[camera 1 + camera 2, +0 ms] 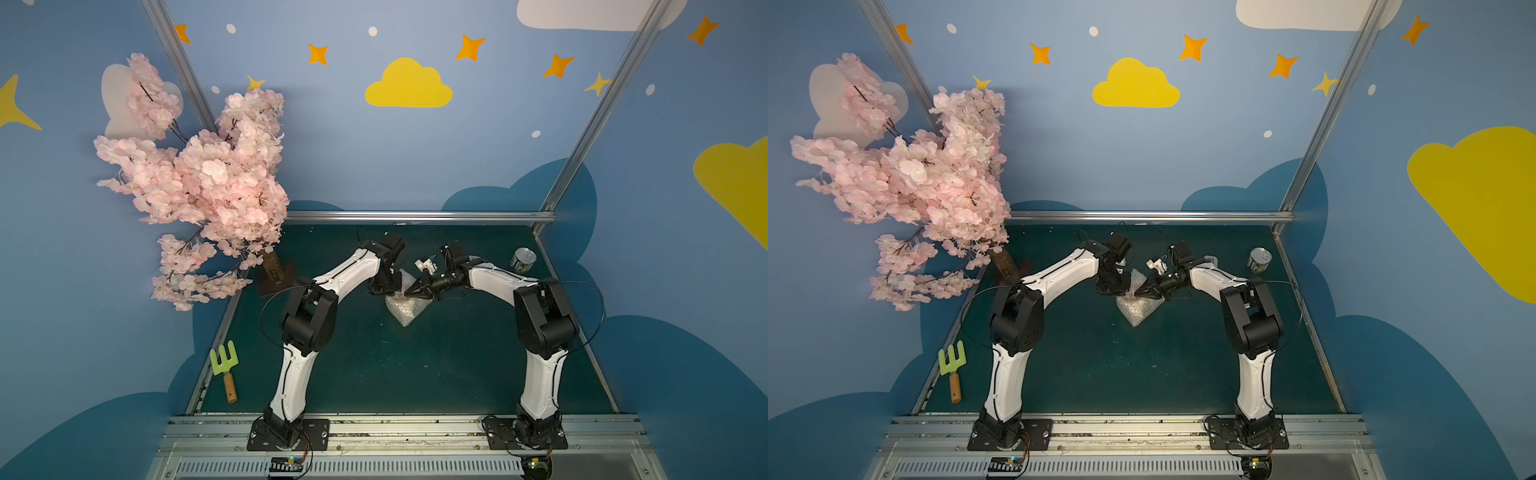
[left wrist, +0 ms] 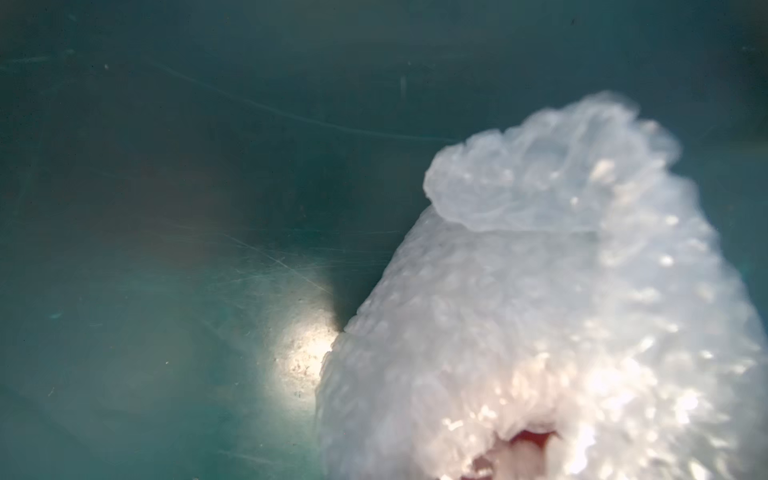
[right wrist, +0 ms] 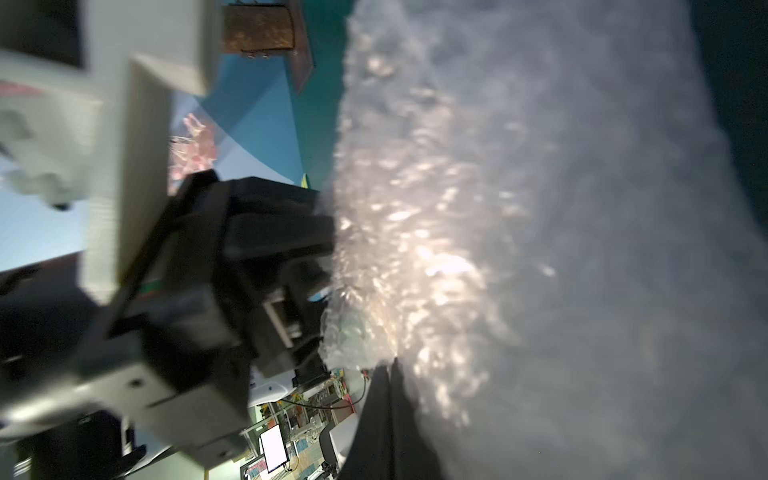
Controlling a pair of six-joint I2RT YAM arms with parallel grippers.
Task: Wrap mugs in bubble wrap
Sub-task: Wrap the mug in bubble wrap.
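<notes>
The right gripper [image 1: 409,293], pinched shut, touches the bubble wrap [image 1: 405,309] bundle from three o'clock; left gripper [image 1: 385,291] at nine, grip unclear.

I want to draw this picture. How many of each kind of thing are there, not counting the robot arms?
Bubble wrap: 1
Mug, red peeking through wrap: 1
Silver can: 1
Green garden fork: 1
Pink blossom tree: 1
Small white box: 1
Total: 6
</notes>
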